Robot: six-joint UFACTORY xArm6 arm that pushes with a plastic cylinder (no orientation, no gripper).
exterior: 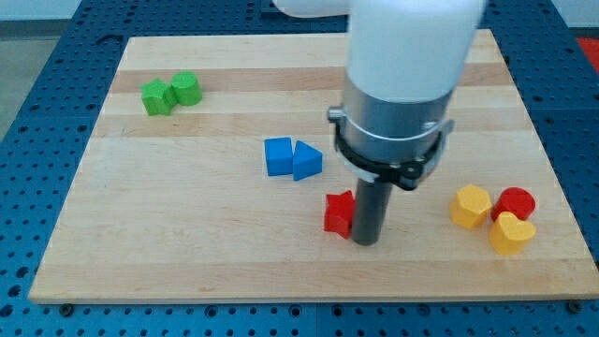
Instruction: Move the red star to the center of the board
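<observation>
The red star (339,213) lies on the wooden board (206,234), below the middle and a little toward the view's right. My tip (366,242) is at the end of the dark rod, right beside the star on its right side, touching or nearly touching it. The arm's white and grey body hides the board above the rod.
A blue cube (278,156) and a blue triangle (306,161) sit together above and left of the star. A green star (156,96) and green cylinder (185,89) are at top left. A yellow hexagon (471,206), red cylinder (514,203) and yellow heart (511,233) cluster at right.
</observation>
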